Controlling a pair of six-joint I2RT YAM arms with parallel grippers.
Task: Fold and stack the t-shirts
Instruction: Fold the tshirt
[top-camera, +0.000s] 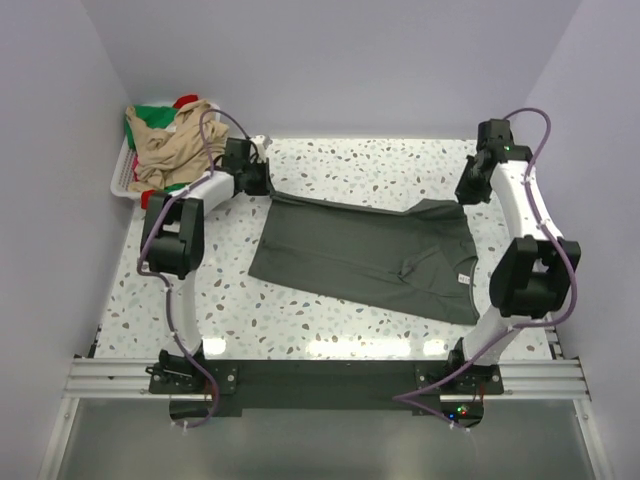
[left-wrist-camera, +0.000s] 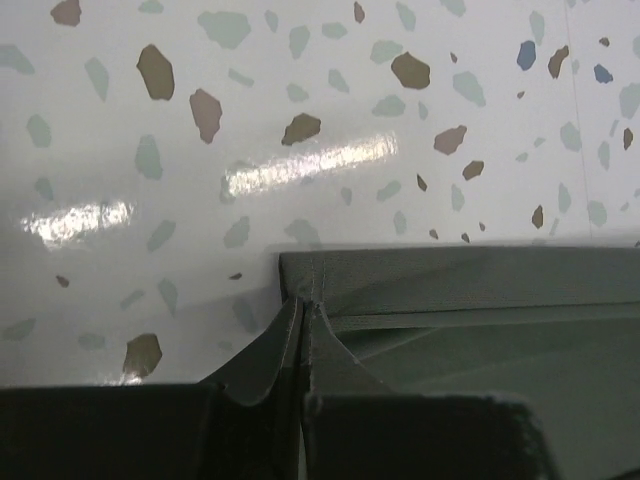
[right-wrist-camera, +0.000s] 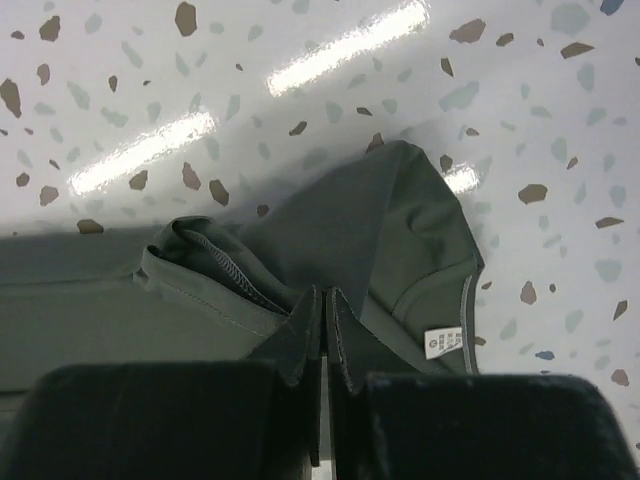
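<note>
left gripper (left-wrist-camera: 303, 312): jaws clamped on hem corner of dark grey t-shirt (top-camera: 360, 255); right gripper (right-wrist-camera: 322, 298): jaws pinched on its shoulder, nr neck label (right-wrist-camera: 438, 342). shirt lies spread on speckled surface (top-camera: 350, 165) btwn arms; beige, green, red t-shirts (top-camera: 170, 148) heaped in white basket (top-camera: 121, 182), far-left corner

The left arm (top-camera: 172, 240) and right arm (top-camera: 530, 278) share white links, black joints and looping purple cables.

A white neck label (right-wrist-camera: 437, 343) lies at the collar of the dark grey t-shirt (right-wrist-camera: 380, 230), on the near side of the right gripper (right-wrist-camera: 322, 300). Its print is too small to read. No other text is visible.
</note>
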